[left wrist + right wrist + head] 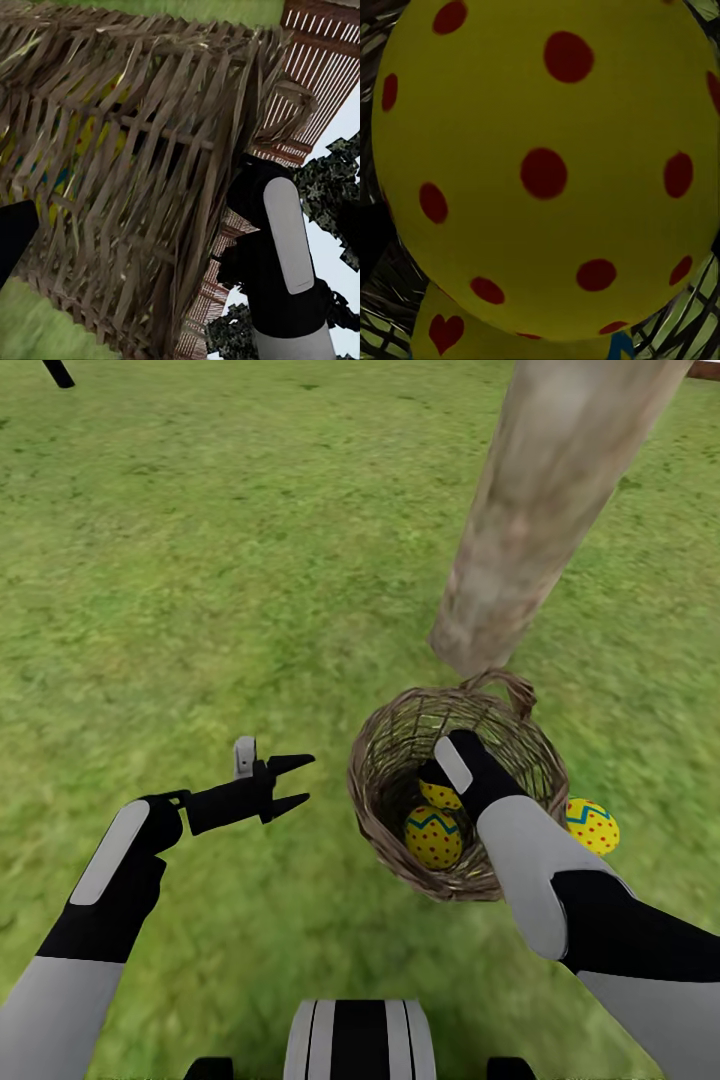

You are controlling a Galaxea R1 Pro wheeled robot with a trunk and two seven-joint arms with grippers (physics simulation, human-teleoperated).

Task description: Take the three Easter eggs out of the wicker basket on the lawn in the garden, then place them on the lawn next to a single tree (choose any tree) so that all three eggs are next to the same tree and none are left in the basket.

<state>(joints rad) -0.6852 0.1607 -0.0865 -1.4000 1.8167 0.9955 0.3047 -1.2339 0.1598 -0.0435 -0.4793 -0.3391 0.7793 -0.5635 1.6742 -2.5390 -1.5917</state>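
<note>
**Reaching into the basket**

Reaching down inside the wicker basket (400, 760), the right gripper (440, 775) meets an Easter egg (440, 796); its jaw state cannot be told. A second egg (432, 837) lies in the basket, a third (592, 826) on the lawn (200, 560) just beside it. The left gripper (290, 783) hovers spread, holding nothing, beside the basket; the tree (530, 530) stands just beyond the basket.

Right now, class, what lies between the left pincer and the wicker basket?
In the head view, only bare lawn separates the open left pincer from the wicker basket.
</note>
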